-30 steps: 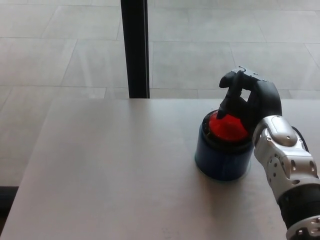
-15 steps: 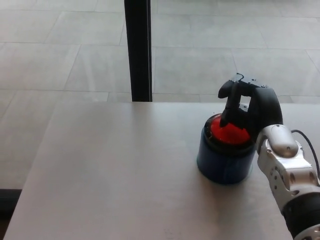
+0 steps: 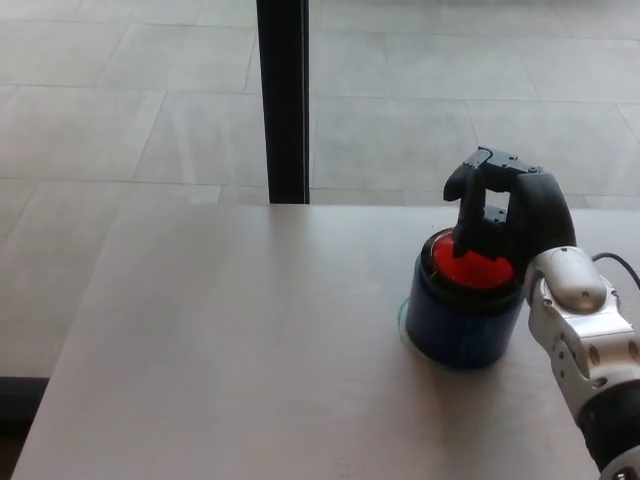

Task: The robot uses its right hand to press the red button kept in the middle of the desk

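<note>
On the right part of the grey tabletop (image 3: 230, 340), a red button (image 3: 475, 266) on a blue round base (image 3: 460, 322), right hand (image 3: 512, 212) arched over it, fingers (image 3: 470, 215) curled downward, one fingertip touching the button, holding nothing, black post (image 3: 285, 100) behind the tabletop.

A pale grey table (image 3: 230, 340) is seen from above, with tiled floor (image 3: 130, 90) beyond its far edge. A blue cylindrical base (image 3: 460, 325) topped by a red button (image 3: 470, 268) is set upright on its right half.
</note>
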